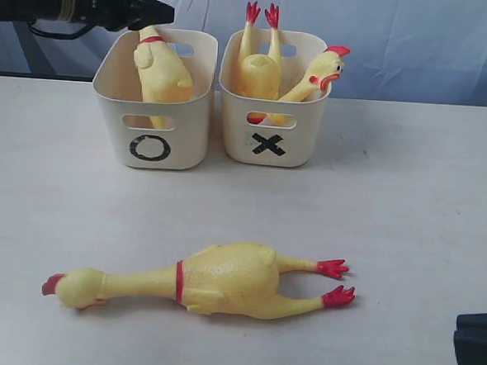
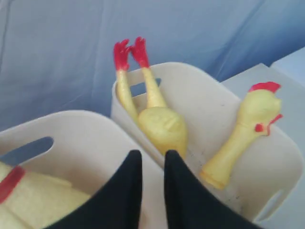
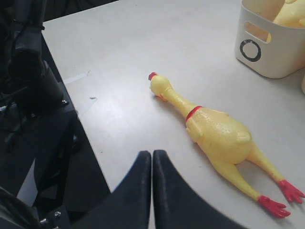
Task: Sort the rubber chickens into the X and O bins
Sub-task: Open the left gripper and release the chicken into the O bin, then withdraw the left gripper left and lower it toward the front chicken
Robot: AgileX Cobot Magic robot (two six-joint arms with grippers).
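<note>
The job at hand looks like fetching the chicken that lies flat on the table, out in front of both bins and well apart from them. In the exterior view its long axis runs left to right, almost along the table's front edge. The head points left and the red feet point right, with the head end a little nearer the camera.

The right gripper sits off the feet end with its fingers pressed together and nothing in them. It would need to open first, then come down across the long axis rather than along it. The neck beside the red ring seems the best place to pinch (the body is plump and probably squashy, so a grip there may slip).

The left gripper hangs over the O bin, where one chicken leans. Its fingers stand close with a slim gap and nothing between them, and they are nearly closed. The X bin holds the others, one feet-up and one with its head poking out. Which bin this chicken belongs in cannot be judged.
</note>
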